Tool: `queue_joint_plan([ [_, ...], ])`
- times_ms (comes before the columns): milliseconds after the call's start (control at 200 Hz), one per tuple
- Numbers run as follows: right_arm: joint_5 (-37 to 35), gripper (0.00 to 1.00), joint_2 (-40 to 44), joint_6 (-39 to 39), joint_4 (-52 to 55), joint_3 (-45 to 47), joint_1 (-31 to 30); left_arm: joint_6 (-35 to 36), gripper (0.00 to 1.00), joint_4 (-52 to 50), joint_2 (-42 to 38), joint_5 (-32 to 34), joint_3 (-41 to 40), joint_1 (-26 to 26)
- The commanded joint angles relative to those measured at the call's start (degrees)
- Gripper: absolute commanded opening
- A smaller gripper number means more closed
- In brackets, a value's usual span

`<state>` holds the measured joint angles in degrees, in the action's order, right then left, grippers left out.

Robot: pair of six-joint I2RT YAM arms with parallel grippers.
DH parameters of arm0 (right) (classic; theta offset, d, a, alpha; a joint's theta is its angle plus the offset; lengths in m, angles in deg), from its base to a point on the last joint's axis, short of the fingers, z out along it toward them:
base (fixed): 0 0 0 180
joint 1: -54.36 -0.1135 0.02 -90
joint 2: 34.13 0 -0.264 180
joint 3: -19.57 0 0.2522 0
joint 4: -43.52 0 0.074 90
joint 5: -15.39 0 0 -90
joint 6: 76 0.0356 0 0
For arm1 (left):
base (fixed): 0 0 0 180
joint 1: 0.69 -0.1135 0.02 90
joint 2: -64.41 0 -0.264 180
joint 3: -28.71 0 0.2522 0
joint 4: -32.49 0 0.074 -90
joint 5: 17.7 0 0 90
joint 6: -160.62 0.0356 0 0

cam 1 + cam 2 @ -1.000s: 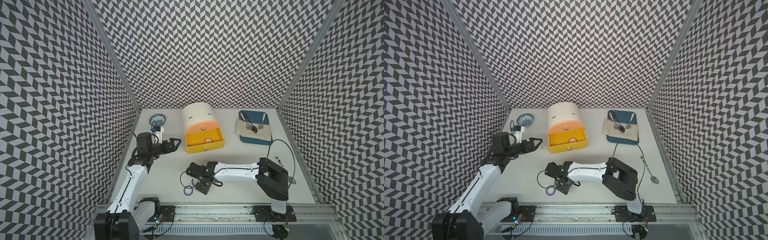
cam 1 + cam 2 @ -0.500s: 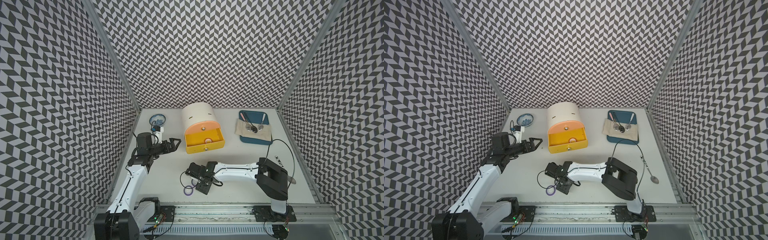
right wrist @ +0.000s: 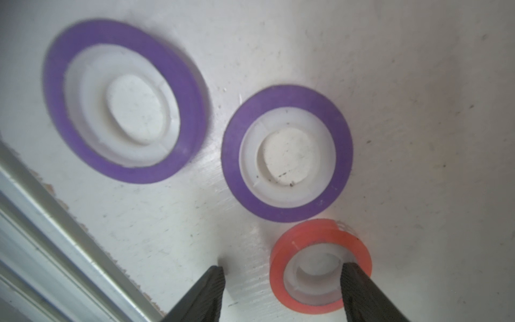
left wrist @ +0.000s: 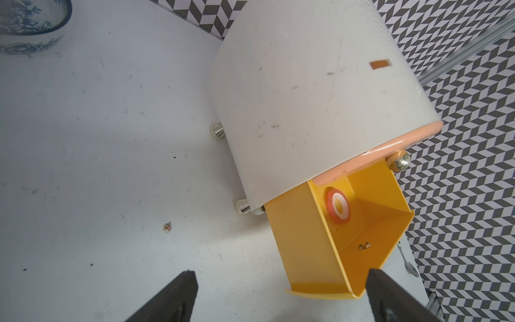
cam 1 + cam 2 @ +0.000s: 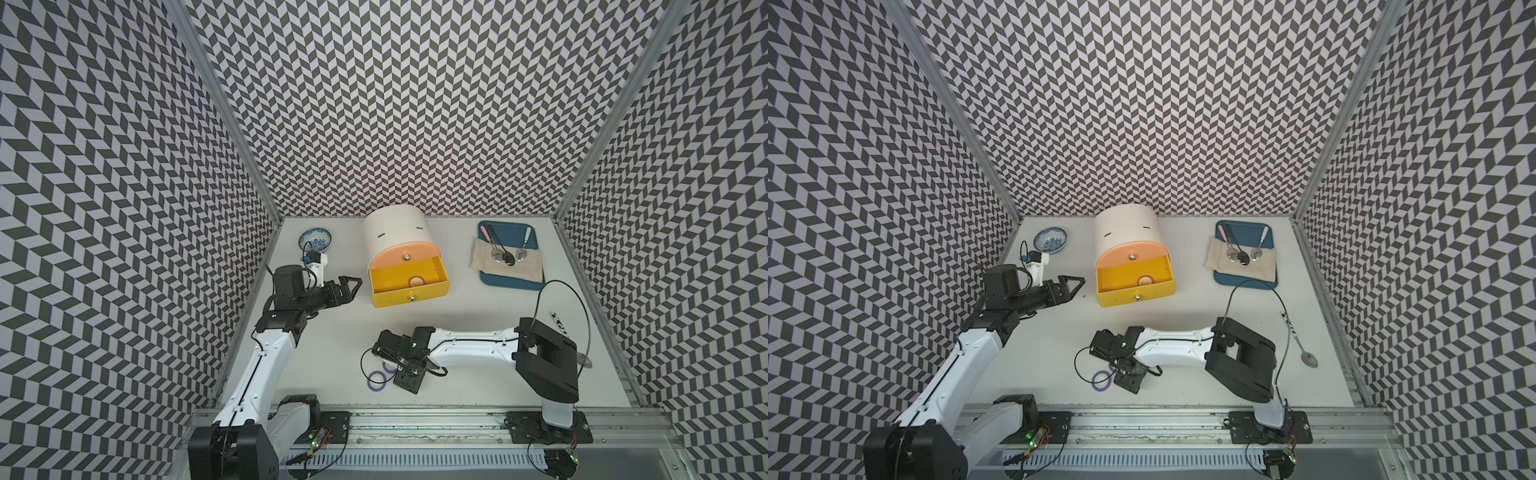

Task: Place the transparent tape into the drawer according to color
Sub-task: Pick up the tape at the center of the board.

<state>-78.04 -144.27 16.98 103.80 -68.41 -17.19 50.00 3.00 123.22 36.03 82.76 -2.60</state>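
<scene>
Table (image 5: 332,332): white, zigzag walls.
Red tape (image 3: 309,241): laid flat by the front edge.
Right gripper (image 3: 284,269): jaws spread, tape rim set between, not pinched.
Left gripper (image 4: 281,273): spread wide, nothing held.

No text, label or number is legible.

Two purple tapes (image 3: 80,83) (image 3: 248,156) and red tape (image 3: 320,232) lie flat; orange-red tape (image 4: 329,205) inside pulled-out yellow drawer (image 4: 306,245).
</scene>
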Motion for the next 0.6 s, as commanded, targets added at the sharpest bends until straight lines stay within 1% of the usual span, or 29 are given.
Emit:
queue_joint_plan([
  [0, -0.32, 0.69, 1.7, 0.49, 1.41, -1.32, -0.52, 0.73, 1.0, -0.36, -0.27, 0.01, 0.6, -0.37],
  [421, -2.7, 0.69, 1.42, 0.44, 3.88, -2.83, -1.47, 0.76, 1.0, -0.28, -0.27, -0.05, 0.75, -0.46],
  [596, -2.0, 0.69, 0.93, 0.49, 5.16, -3.34, -2.29, 0.64, 1.0, -0.18, -0.02, -0.24, 0.75, -0.46],
])
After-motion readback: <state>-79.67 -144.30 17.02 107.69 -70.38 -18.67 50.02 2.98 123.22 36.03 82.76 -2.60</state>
